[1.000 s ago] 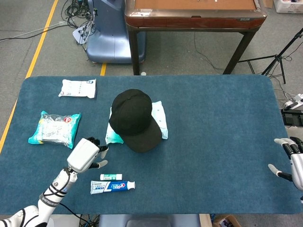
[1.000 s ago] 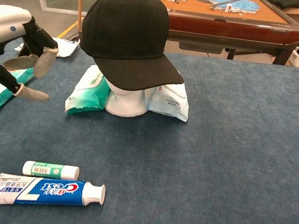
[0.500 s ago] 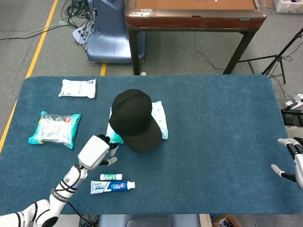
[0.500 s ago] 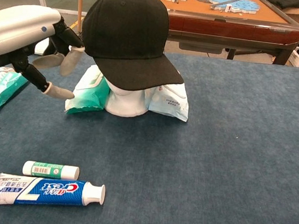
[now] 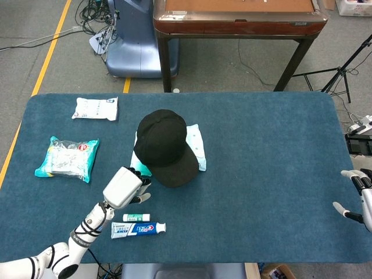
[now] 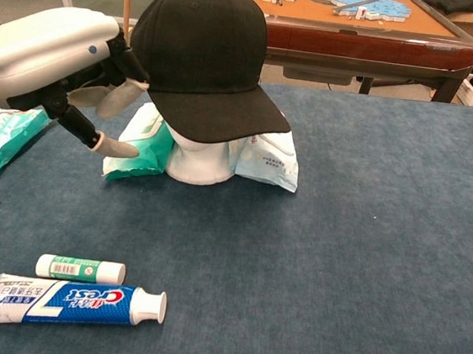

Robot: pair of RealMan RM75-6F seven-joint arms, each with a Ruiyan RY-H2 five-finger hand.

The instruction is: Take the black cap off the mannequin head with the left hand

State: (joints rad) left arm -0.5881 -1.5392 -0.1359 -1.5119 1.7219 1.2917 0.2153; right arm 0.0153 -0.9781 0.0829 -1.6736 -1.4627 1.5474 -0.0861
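The black cap (image 5: 164,148) (image 6: 205,59) sits on the white mannequin head (image 6: 200,160), brim toward me. My left hand (image 5: 125,186) (image 6: 61,70) hovers just left of the cap with its fingers partly curled, close to the cap's side and holding nothing. Whether its fingertips touch the cap is hard to tell. My right hand (image 5: 360,197) stays open at the table's far right edge, seen only in the head view.
Wet-wipe packs (image 6: 264,159) lie under and beside the mannequin head. A toothpaste tube (image 5: 138,228) (image 6: 67,303) and a small white tube (image 5: 136,217) (image 6: 80,269) lie near the front left. Two packets (image 5: 67,157) (image 5: 96,108) lie at far left.
My left hand has moved right and forward toward the cap's left side, fingers still partly curled. The cap and the right hand have not moved.
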